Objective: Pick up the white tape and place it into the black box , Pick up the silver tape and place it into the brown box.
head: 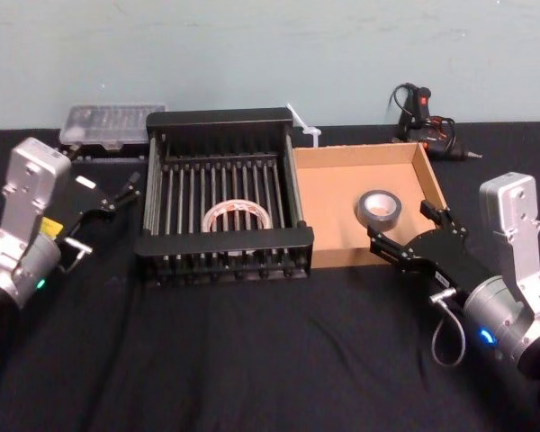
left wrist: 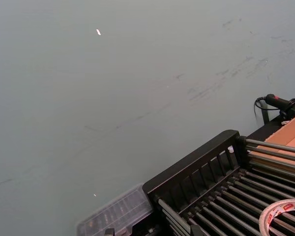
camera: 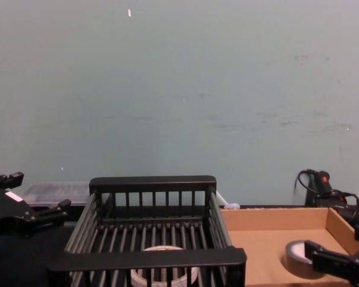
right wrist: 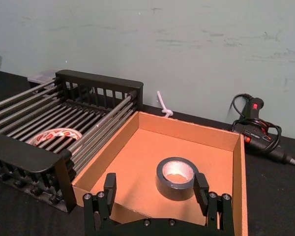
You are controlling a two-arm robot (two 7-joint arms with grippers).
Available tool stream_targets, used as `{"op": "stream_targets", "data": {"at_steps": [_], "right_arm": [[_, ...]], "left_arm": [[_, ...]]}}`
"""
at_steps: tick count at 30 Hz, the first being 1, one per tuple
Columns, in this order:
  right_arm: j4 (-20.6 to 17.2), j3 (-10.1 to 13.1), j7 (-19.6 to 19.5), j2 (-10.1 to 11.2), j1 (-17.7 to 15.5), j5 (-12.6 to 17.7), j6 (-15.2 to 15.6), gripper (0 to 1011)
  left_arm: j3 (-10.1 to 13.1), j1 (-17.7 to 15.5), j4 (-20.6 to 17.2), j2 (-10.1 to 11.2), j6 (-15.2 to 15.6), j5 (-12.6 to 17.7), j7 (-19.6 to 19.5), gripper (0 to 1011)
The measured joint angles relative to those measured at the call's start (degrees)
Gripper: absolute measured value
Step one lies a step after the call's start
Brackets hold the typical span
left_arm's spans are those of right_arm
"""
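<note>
Head view shows the white tape (head: 238, 216) lying flat on the barred floor of the black box (head: 222, 241), and the silver tape (head: 381, 209) lying inside the brown box (head: 329, 195), toward its right side. Right gripper (head: 412, 230) hovers at the brown box's near right corner, fingers spread wide and empty (the roll sits just beyond them). Left gripper (head: 124, 193) hangs left of the black box, also open. From the chest, the box's near rim hides part of the white tape.
</note>
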Motion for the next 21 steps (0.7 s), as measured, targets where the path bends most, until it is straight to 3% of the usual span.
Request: {"op": "stream_targets", "data": {"at_steps": [21], "right_arm": [[1.06,0.90,2.02,-1.02,0.42,-0.49,0.84,1002]], "left_arm": [[0.00,0.00,0.00,0.00,0.00,0.00,0.00,1001]]}}
